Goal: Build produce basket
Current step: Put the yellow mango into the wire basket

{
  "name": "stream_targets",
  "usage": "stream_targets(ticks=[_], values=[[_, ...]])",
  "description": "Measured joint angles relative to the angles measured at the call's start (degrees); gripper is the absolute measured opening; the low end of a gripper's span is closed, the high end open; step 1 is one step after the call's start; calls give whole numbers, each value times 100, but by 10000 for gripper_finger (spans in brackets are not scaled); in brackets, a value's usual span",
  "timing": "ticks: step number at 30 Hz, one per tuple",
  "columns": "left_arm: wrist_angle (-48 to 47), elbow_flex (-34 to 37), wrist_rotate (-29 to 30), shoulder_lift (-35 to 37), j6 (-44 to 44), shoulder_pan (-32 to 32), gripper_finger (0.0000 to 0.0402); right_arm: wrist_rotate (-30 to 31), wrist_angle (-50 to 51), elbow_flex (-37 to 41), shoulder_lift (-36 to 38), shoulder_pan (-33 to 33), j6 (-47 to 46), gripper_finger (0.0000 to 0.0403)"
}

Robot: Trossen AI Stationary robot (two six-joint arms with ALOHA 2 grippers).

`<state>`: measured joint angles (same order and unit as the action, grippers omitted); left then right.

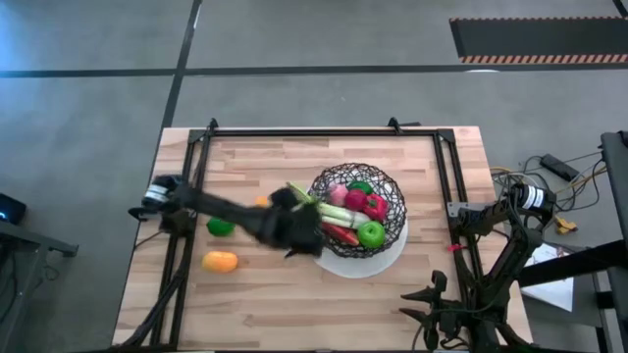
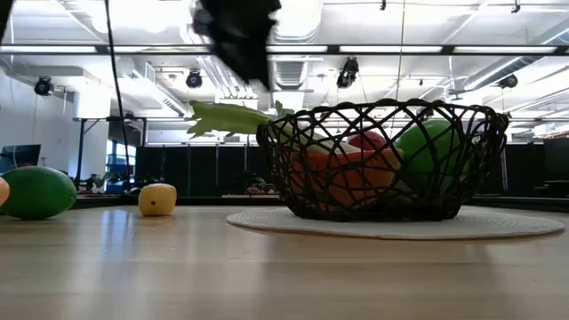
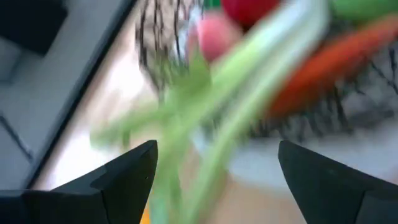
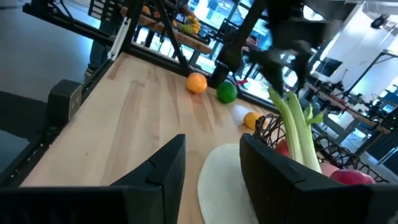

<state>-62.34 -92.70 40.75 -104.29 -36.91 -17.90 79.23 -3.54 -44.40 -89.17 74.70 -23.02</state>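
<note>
Black wire is what I am watching most closely: the basket [image 1: 359, 213] is sitting on a white round plate [image 1: 378, 263] right of the table's middle, already holding a green apple [image 1: 371, 233], a red pepper [image 1: 374, 205] and other pieces. I am running the left gripper [image 1: 300, 230] at the basket's left rim, where the celery stalk [image 1: 319, 204] is lying across the wire with its leafy end sticking out over the edge. In the left wrist view the jaws are standing wide with the stalk between them and touching neither finger (blur makes me less than certain), so I judge this to be the release of the celery. The right gripper [image 4: 211, 171] is waiting near the table's right front edge, its jaws apart and holding nothing.

Out on the bare wood to the left are lying a lime [image 1: 220, 227], an orange piece [image 1: 220, 261] and a smaller yellow-orange piece [image 4: 252, 119]. My next move, I reckon, calls for lifting clear without snagging the leaves, then going for the lime.
</note>
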Motion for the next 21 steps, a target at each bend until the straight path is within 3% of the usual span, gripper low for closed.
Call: stream_targets(ticks=[5,8,14,17,21], values=[[-1429,102,-10,214,-2477,-1152,316,-32,-16,4,0,0,-56,139],[-1983,110,-435,214,-3573,-1741,316,-26,-19,7,0,0,-60,139],[-2262,488,-2210,214,-4626,-2361,316,-20,-3,7,0,-43,14,139],[-2271,969,-3159,214,-4667,-2372,316,-20,26,9,0,-74,52,139],[-2180,1819,-3973,308,-4522,-2267,316,-22,64,13,0,-109,112,139]])
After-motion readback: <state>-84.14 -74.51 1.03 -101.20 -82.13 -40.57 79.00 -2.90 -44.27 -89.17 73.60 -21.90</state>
